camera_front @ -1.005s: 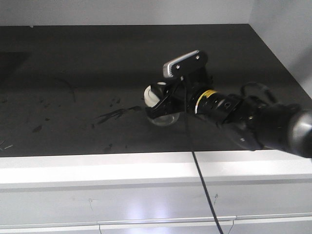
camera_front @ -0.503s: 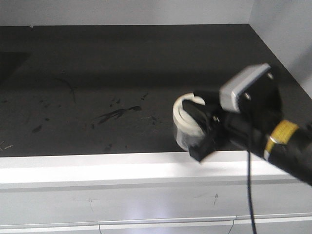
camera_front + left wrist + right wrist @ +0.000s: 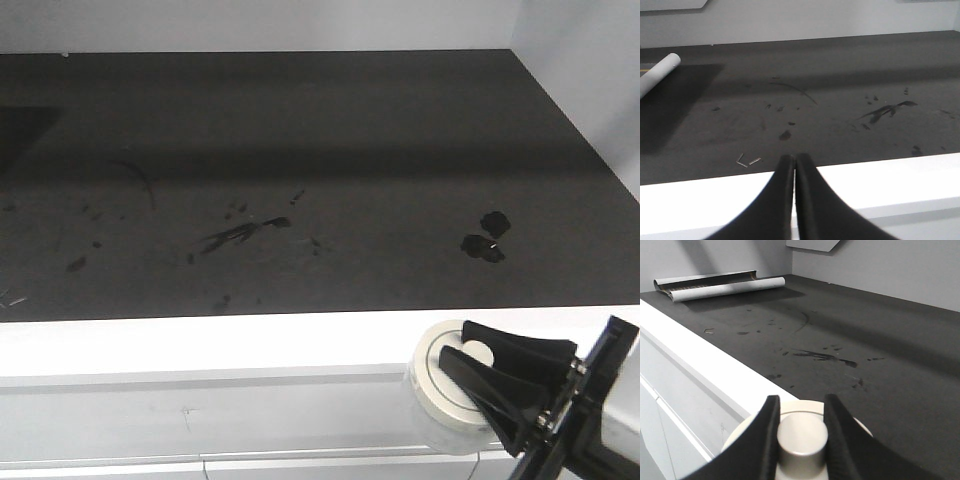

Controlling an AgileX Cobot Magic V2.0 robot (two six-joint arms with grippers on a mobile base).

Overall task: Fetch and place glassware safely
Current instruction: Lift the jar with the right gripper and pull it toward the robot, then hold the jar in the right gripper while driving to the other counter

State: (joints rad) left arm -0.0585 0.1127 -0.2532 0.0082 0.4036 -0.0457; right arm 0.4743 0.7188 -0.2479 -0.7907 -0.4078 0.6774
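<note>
Currently, front view: jar [image 3: 440, 390] held in right gripper [image 3: 456, 338], seen against the white front ledge [image 3: 200, 345], off the dark countertop [image 3: 300, 140]. Right wrist view: jaws clamp the lid knob [image 3: 802, 442]. Left wrist view only: left gripper [image 3: 794, 161], jaws together.

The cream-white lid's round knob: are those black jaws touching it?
Touching. The right wrist view shows the jaws of the right gripper pressed against both sides of the round knob, no gap.

Squat glass jar [image 3: 440, 400] — cream-white lid on, tipped sideways — knob pinched in the right tool [image 3: 456, 338].
</note>
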